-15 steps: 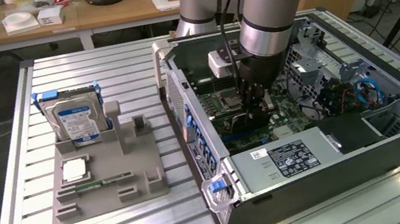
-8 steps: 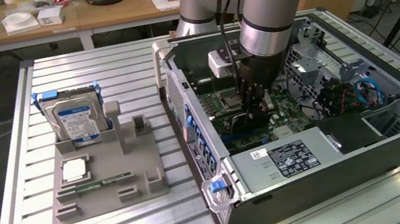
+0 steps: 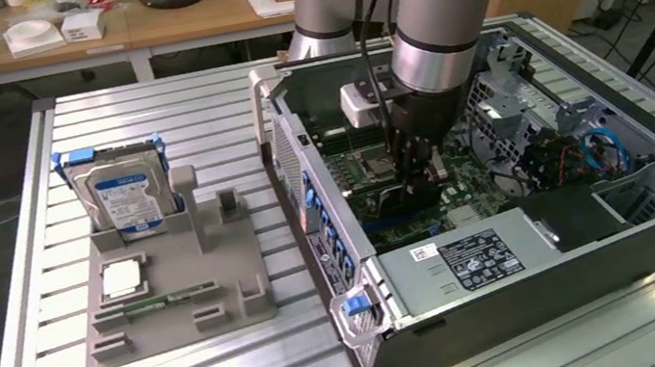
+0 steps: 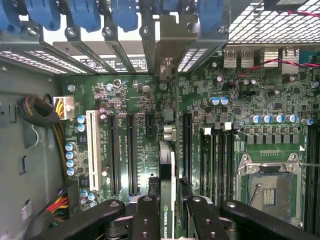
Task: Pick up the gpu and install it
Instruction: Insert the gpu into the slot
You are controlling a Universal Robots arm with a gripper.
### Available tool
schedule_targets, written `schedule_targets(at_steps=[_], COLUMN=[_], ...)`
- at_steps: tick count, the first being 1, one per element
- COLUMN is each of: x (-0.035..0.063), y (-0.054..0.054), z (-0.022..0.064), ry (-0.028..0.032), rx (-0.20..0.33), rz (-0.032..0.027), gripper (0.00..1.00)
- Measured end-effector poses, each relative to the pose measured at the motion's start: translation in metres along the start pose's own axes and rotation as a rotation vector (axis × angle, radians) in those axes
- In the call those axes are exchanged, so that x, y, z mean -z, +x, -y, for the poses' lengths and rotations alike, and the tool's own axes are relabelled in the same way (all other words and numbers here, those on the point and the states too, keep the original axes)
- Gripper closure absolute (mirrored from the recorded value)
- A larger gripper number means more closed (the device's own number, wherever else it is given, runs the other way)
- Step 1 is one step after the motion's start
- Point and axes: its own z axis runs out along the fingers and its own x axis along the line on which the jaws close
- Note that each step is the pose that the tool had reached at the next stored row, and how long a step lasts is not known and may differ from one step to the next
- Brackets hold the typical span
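We see the black two-fingered gripper inside the open dark-grey computer case, its jaws clamped on the gpu. The gpu is a thin card held edge-on, green board showing. It stands over the green motherboard between long black slots, and we cannot tell whether it is seated.

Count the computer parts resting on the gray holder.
3: the hard drive standing upright at the far end of the gray holder, a silver square chip lying flat in its middle, and a green memory stick nearer the camera. None appear hidden. The gripper holds the gpu.
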Motion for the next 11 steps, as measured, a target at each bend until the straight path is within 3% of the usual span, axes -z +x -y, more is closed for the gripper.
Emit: schedule_targets(at_steps=[11], x=[-0.0002], y=[0.0], z=[0.0], ry=[0.0001], rx=[0.0], rz=[0.0001], gripper=[0.74])
